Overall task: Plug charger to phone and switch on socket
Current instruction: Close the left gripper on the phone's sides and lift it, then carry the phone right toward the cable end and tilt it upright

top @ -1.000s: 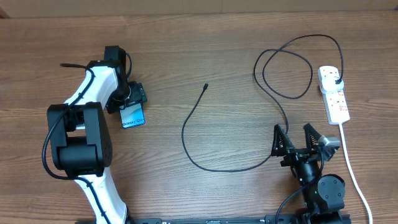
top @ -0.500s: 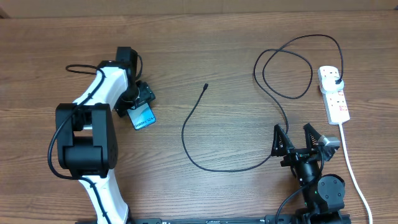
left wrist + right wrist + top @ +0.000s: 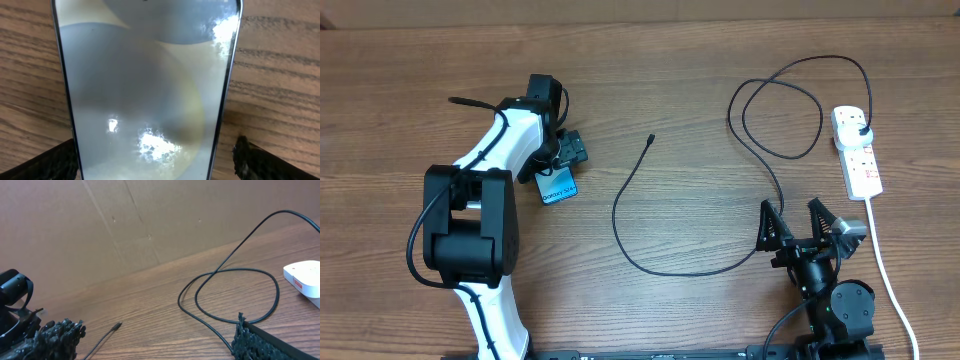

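My left gripper (image 3: 563, 160) is open around the phone (image 3: 557, 187), a slim light blue smartphone, which lies on the table's left middle. In the left wrist view the phone's screen (image 3: 145, 85) fills the frame between my two fingers. The charger, a thin black cable (image 3: 650, 262), curves across the middle, its connector tip (image 3: 651, 138) lying free right of the phone. Its black plug (image 3: 861, 131) sits in the white socket strip (image 3: 857, 153) at the far right. My right gripper (image 3: 800, 222) is open and empty near the front edge, beside the cable; the tip also shows in its view (image 3: 117, 326).
The strip's thick white cord (image 3: 886, 270) runs down the right side toward the front edge. The cable makes a loop (image 3: 780, 115) at the back right. A brown cardboard wall (image 3: 125, 230) stands behind the table.
My left gripper has carried the phone to the right, toward the cable's connector tip, and turned it slightly. The right arm, cable and socket strip have not moved.
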Robot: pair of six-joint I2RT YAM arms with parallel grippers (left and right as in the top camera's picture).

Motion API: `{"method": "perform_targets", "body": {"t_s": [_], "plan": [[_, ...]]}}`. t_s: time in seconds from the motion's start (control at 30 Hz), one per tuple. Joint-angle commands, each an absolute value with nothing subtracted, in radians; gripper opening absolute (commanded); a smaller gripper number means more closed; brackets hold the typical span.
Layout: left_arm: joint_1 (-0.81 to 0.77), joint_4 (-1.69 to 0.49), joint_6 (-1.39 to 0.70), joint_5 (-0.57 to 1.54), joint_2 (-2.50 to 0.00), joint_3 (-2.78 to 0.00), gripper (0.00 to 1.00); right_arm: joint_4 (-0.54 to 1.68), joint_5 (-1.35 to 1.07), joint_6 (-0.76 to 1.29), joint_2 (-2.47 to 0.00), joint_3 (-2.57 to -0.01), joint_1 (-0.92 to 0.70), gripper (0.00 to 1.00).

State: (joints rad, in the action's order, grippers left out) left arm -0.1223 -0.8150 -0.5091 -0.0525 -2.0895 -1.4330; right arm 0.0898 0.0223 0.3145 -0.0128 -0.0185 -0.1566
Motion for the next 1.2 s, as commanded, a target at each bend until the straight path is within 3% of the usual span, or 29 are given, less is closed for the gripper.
{"method": "perform_targets", "body": {"t_s": [0.0, 0.17, 0.67, 1.17], "plan": [[-0.14, -0.81, -0.479, 0.088, -2.188, -1.361, 0.95, 0.084, 0.016, 0.316, -0.003, -0.008, -0.15, 1.0], [-0.153, -0.807, -0.479, 0.124, -2.188, -1.361, 0.86, 0.083, 0.016, 0.316, -0.003, -0.008, -0.15, 1.0], [-0.157, -0.811, -0.479, 0.124, -2.188, -1.362, 0.71, 0.084, 0.016, 0.316, -0.003, -0.008, -0.15, 1.0], [-0.155, -1.023, -0.479, 0.136, -2.188, -1.586, 0.69, 0.084, 0.016, 0.316, -0.003, -0.008, -0.15, 1.0]]}}
